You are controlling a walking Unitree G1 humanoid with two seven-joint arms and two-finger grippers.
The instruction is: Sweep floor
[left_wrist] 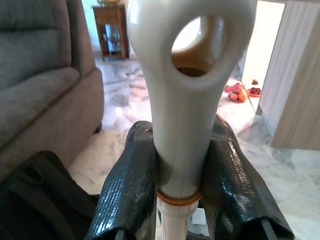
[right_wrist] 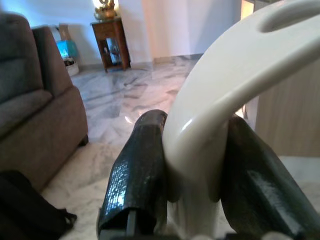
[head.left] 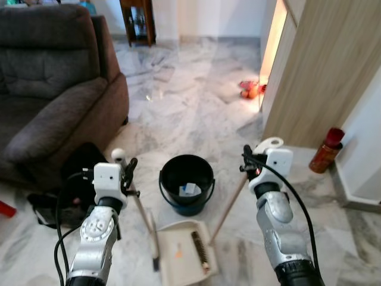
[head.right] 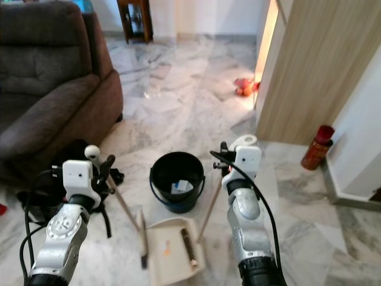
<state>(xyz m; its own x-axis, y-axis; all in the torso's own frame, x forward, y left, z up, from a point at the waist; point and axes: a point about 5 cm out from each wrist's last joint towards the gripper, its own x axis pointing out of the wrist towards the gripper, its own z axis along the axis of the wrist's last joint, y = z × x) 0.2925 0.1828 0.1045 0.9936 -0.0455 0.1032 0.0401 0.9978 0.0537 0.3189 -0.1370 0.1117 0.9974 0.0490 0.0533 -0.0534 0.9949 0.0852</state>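
Marble floor (head.left: pixel 196 95), black bucket (head.left: pixel 187 182); wrist views: left gripper (left_wrist: pixel 177 190) jaws clenched on broom handle (left_wrist: pixel 187 95), right gripper (right_wrist: pixel 197 185) on dustpan handle (right_wrist: pixel 225 100).

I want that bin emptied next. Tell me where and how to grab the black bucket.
Grip the bucket by its bail handle, which lies down against the front of the rim, nearest the robot. It would probably need lifting up first. Failing that, pinch the open rim from above, since the bucket stands upright. Both grippers are now shut on handles, so one must let go.
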